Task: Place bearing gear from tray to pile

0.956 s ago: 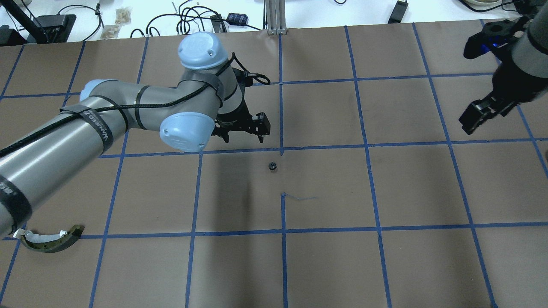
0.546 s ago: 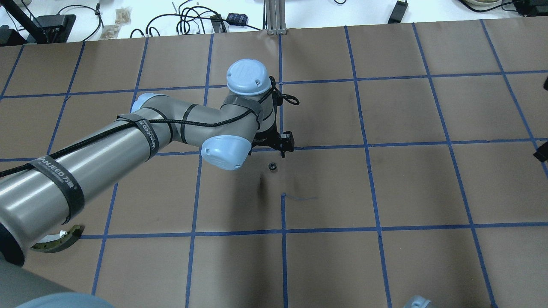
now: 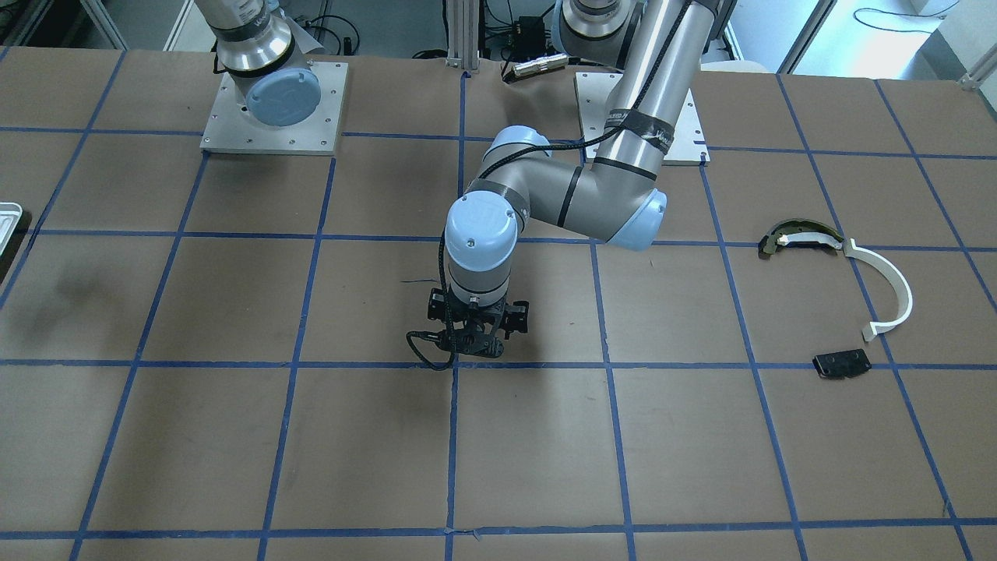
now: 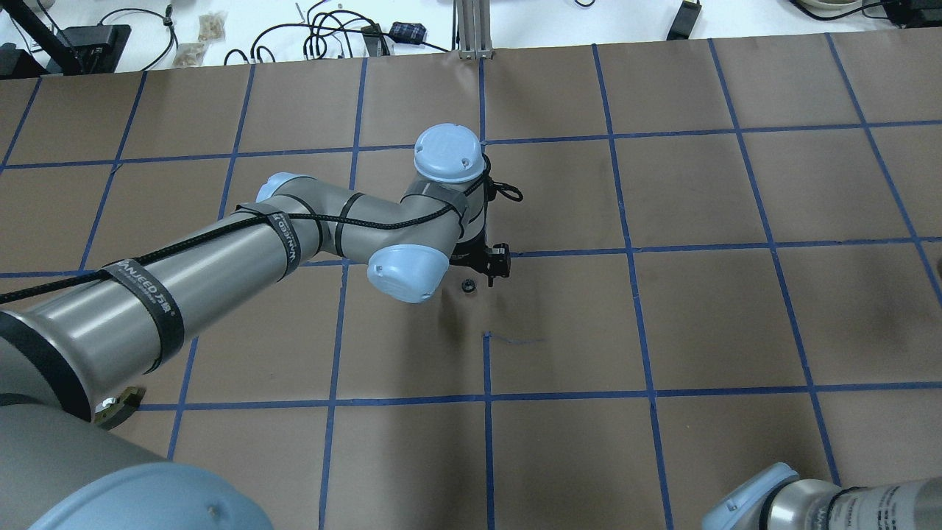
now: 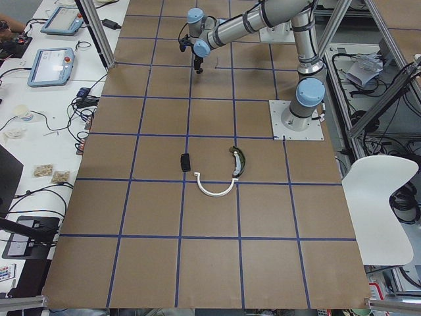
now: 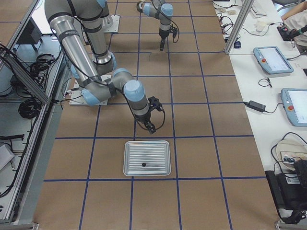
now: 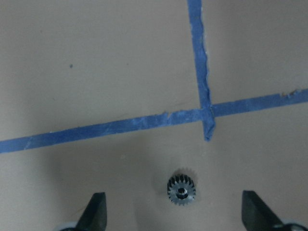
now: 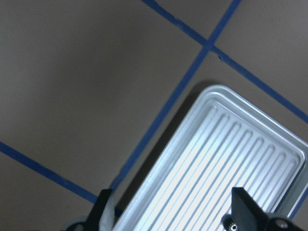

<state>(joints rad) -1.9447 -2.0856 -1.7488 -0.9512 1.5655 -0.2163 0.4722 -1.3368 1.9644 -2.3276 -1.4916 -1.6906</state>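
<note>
A small dark toothed bearing gear [image 7: 181, 189] lies on the brown table by a blue tape crossing; it also shows in the overhead view [image 4: 466, 285]. My left gripper [image 7: 175, 214] is open and empty, low over it, with a finger on each side of the gear [image 7: 98, 211]. My right gripper [image 8: 173, 209] is open and empty above the silvery ribbed tray [image 8: 231, 144], which holds one small dark part [image 6: 144, 165]. The pile lies on the table's left side: a white arc strip [image 3: 888, 288], an olive-and-black curved piece [image 3: 802, 234] and a black plate [image 3: 841, 363].
The tray [image 6: 147, 158] sits near the table's right end, and its corner shows in the front view [image 3: 8, 222]. The left arm [image 4: 294, 235] stretches across the table's middle. Cables and boxes lie beyond the far edge [image 4: 331, 33].
My left arm has swung right and come down over the gear. My right arm has left the overhead view's upper right; its elbow now shows at the bottom right.
</note>
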